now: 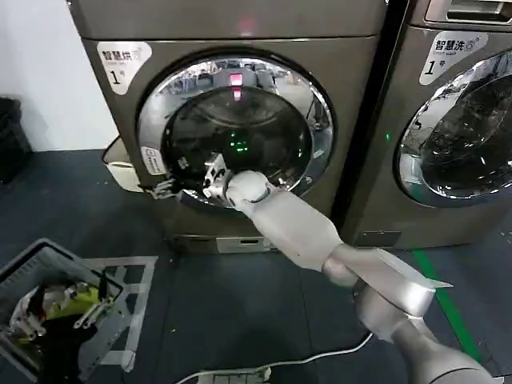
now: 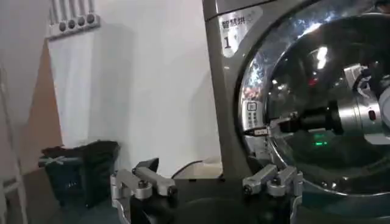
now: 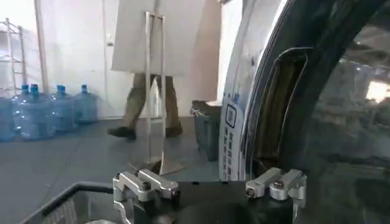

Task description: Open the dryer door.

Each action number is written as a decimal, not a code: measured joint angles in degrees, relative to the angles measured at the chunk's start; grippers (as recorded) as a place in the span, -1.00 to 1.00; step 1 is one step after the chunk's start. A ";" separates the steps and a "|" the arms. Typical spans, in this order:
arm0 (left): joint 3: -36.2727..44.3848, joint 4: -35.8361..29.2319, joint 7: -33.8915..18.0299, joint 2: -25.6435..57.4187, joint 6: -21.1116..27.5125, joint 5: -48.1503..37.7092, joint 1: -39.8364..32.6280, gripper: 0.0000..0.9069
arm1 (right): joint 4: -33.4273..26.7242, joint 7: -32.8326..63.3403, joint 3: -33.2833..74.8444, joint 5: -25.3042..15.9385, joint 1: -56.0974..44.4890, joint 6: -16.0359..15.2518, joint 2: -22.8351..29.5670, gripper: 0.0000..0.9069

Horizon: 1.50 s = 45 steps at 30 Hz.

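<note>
Right gripper (image 1: 210, 178), fingers spread, at lower-left rim of dryer door (image 1: 236, 128); risk: slips off the latch recess before hooking.

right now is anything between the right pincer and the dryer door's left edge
Nothing visible. The right pincer is already at the left edge of the dryer door, fingers open, close beside the handle recess. The left pincer hangs back, open.

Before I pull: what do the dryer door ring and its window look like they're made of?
Door ring: looks like chromed or polished metal, possibly plated plastic; it mirrors the room. Window: dark glossy glass or clear plastic, showing reflections and lights. The right end effector sits at the door's lower left edge.
</note>
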 joint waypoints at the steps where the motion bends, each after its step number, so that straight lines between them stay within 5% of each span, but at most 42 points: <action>1: 0.00 0.00 0.00 0.00 0.00 0.00 -0.01 1.00 | 0.00 -0.31 0.01 0.00 0.01 0.00 0.00 1.00; 16: -0.15 -0.02 0.05 0.08 0.02 -0.22 -0.13 1.00 | 1.06 -5.44 -0.50 0.52 0.44 0.06 -0.04 1.00; 26: -1.57 0.52 1.96 0.58 2.64 -1.68 -1.80 1.00 | 8.79 -7.24 -3.53 5.15 1.02 -1.66 -5.04 1.00; 36: -7.21 2.63 6.64 4.85 10.57 -9.57 -9.64 1.00 | 17.35 -8.48 -6.34 8.94 1.74 -1.71 -10.41 1.00; 45: -14.94 7.44 11.57 13.06 10.59 -19.73 -19.13 1.00 | 22.34 -11.47 -9.03 9.80 3.37 -0.07 -14.49 1.00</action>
